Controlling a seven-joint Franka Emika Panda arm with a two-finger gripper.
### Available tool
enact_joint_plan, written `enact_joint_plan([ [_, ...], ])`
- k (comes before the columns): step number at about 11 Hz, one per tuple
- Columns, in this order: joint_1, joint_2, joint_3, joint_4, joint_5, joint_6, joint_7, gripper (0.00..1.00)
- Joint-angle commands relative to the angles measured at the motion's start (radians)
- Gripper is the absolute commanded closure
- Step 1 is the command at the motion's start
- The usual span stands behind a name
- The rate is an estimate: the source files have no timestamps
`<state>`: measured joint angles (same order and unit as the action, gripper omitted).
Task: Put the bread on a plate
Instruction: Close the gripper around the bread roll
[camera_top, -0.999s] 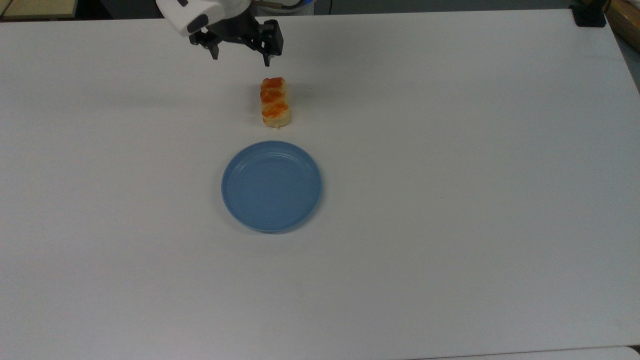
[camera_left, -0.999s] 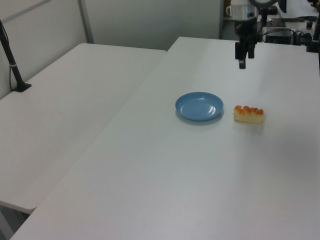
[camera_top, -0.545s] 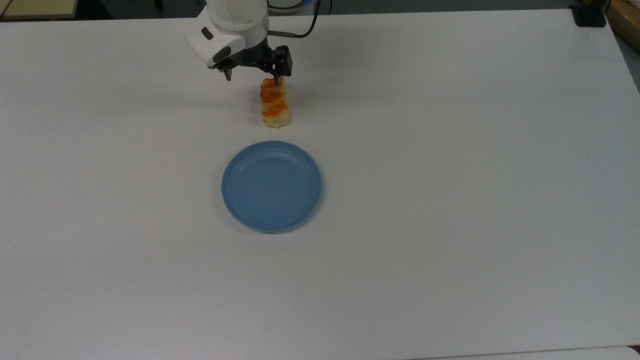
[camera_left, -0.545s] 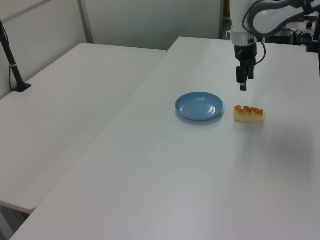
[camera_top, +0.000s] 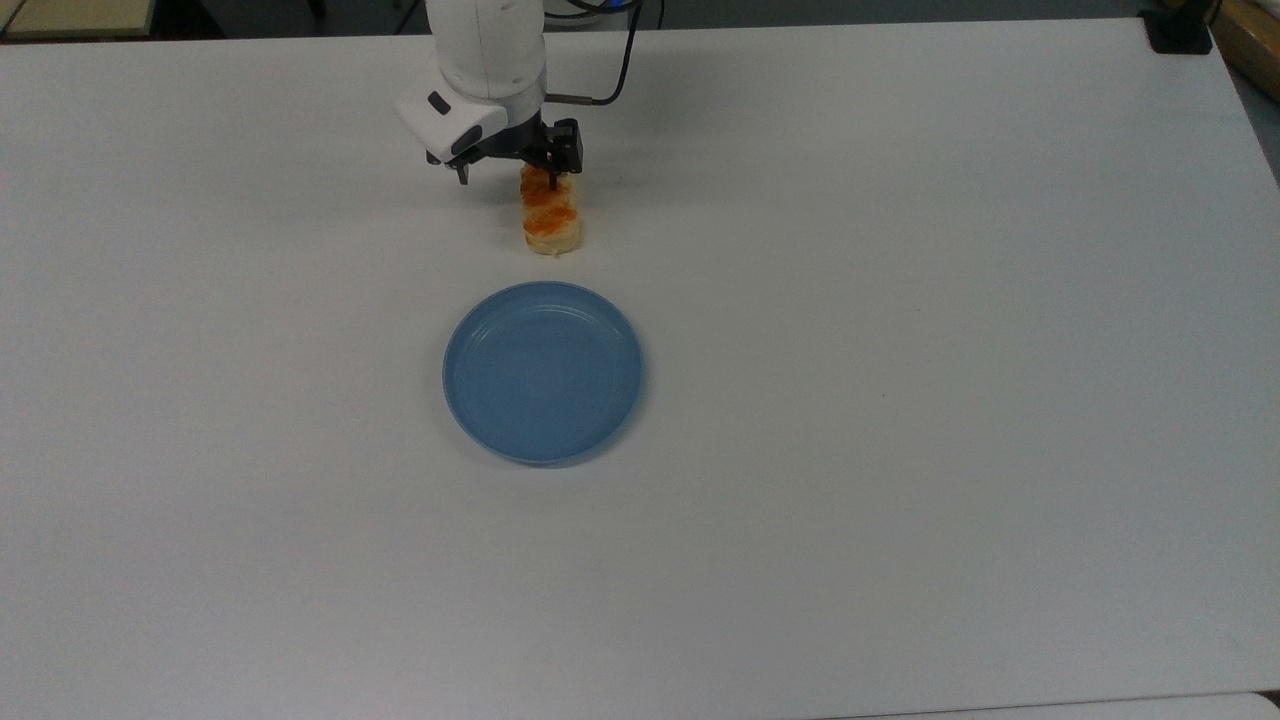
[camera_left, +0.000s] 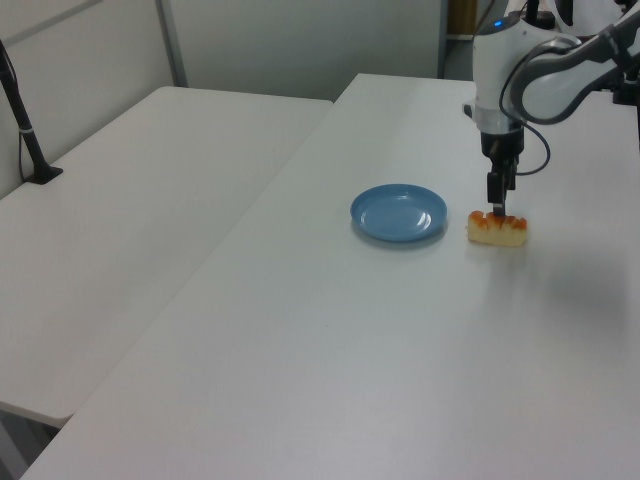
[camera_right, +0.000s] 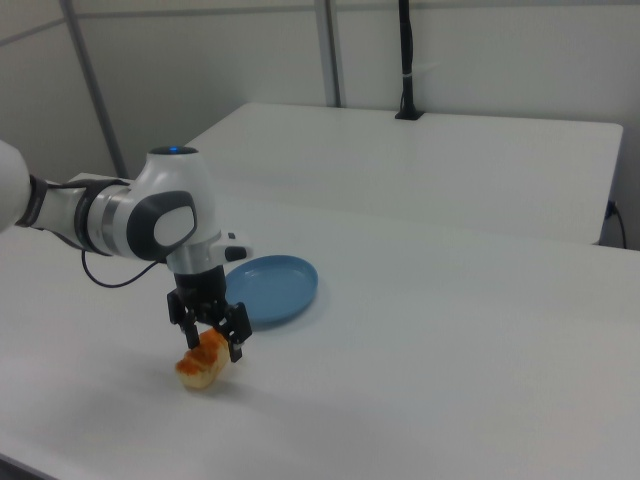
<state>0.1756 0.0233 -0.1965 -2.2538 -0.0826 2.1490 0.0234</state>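
In the top view, the bread (camera_top: 551, 218) lay on the white bench (camera_top: 900, 300), at 12 o'clock from the blue plate (camera_top: 543, 372), apart from it. In the left view, the pincer (camera_left: 497, 205) hung over the bread (camera_left: 497, 230). In the right view, the pincer (camera_right: 211, 338) was spread, straddling the bread (camera_right: 203, 363).

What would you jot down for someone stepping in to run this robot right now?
Gripper: open, lowered over the bread, one finger on each side of its middle; not closed on it yet.
Bread: lying on the white table, apart from the plate, just above it in the top view.
Plate: empty.
Done: the approach to the bread.
Left: close on the bread, lift it, carry it over the plate, set it down, let go.
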Motion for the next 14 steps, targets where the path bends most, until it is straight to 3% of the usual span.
enact_joint_plan([
  [1, 0.022, -0.017, -0.003, -0.046, -0.017, 0.042, -0.011, 0.0],
  [4, 0.047, 0.016, -0.003, -0.046, -0.014, 0.077, 0.01, 0.0],
  [9, 0.022, -0.02, -0.014, -0.035, 0.003, 0.058, 0.012, 0.0],
  [14, 0.015, -0.031, -0.015, 0.0, 0.067, 0.025, 0.004, 0.0],
])
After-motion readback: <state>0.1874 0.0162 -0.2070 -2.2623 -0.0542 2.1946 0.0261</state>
